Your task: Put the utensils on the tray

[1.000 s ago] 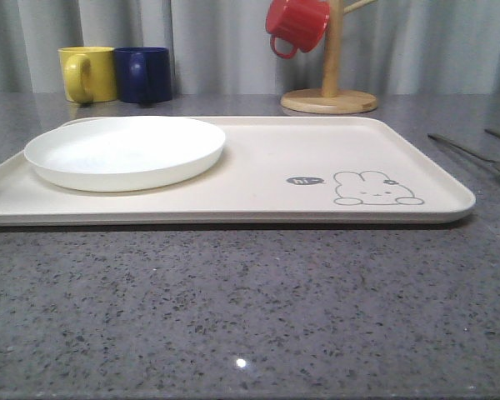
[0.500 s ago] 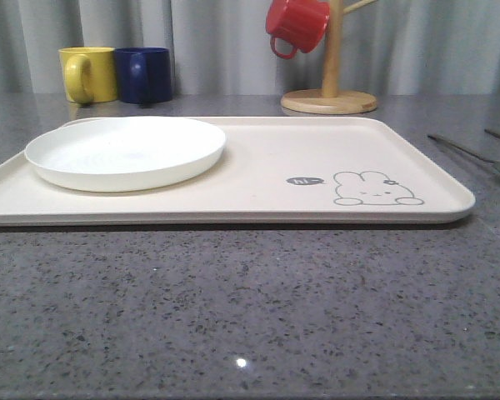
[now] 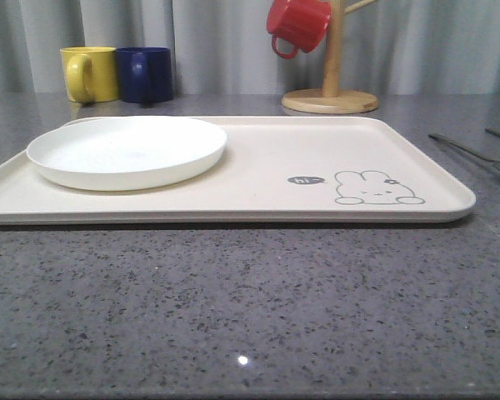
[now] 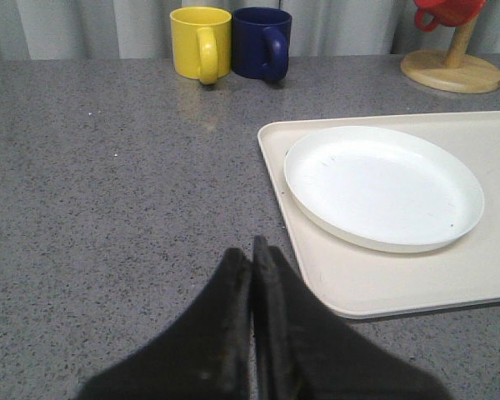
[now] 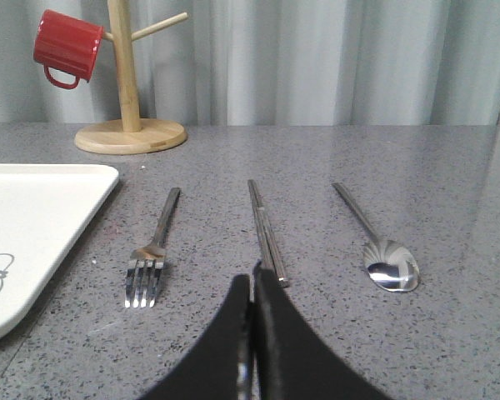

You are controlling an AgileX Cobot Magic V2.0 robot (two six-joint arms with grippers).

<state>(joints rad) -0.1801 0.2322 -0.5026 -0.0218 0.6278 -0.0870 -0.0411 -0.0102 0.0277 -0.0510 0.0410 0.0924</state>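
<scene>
A cream tray [image 3: 258,150] with a grey rabbit drawing lies across the middle of the table, with a round white plate [image 3: 127,151] on its left half. To the right of the tray [image 5: 33,208], three silver utensils lie side by side on the grey table: a fork [image 5: 152,248], a knife and a spoon [image 5: 378,242]. My right gripper [image 5: 252,279] is shut and empty, just short of the near end of the knife. Beside the tray's left edge [image 4: 271,179], my left gripper [image 4: 251,250] hangs shut and empty over bare table.
A yellow mug [image 3: 89,74] and a dark blue mug [image 3: 145,74] stand at the back left. A wooden mug tree [image 3: 331,93] with a red mug [image 3: 297,25] hung on it stands at the back, right of centre. A grey curtain closes the far side.
</scene>
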